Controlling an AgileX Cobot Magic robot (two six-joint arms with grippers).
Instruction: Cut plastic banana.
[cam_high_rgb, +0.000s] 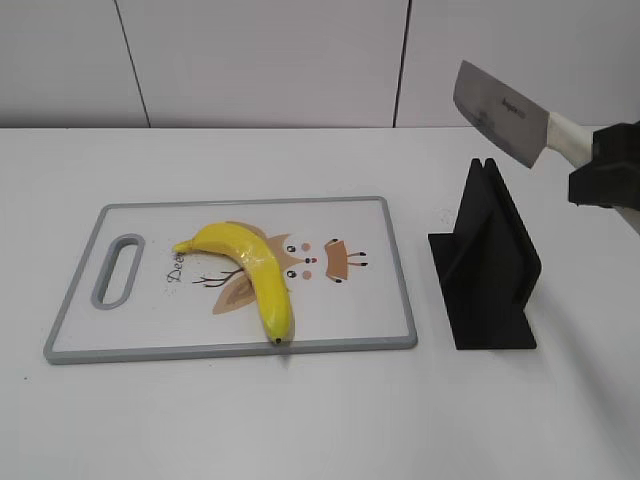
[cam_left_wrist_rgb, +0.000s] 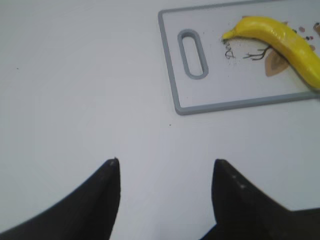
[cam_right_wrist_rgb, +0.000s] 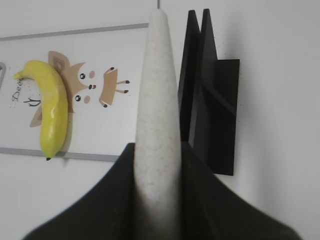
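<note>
Right gripper (cam_right_wrist_rgb: 157, 165) is clamped on the pale handle of the knife (cam_high_rgb: 500, 112), holding the broad blade up in the air, and the black knife stand (cam_high_rgb: 487, 265) sits empty directly below and slightly ahead of it, nothing in its slot. Off to this gripper's left and lower down lies the banana (cam_high_rgb: 252, 270), flat on the cutting board (cam_high_rgb: 395, 260), curved, its stem end toward the board's handle hole and its dark tip almost at the near rim. Left gripper (cam_left_wrist_rgb: 165, 192) hovers over bare table (cam_high_rgb: 320, 420) with its fingers spread wide and nothing between them; the board's handle end is ahead of it and to its right, well apart. That banana looks glossy, hard and light, so I'd judge it will skid or roll under the blade unless steadied. The best place to pin it is probably the thick stretch near the stem, leaving the middle free for the cut. The board itself carries only the banana over a printed cartoon.
</note>
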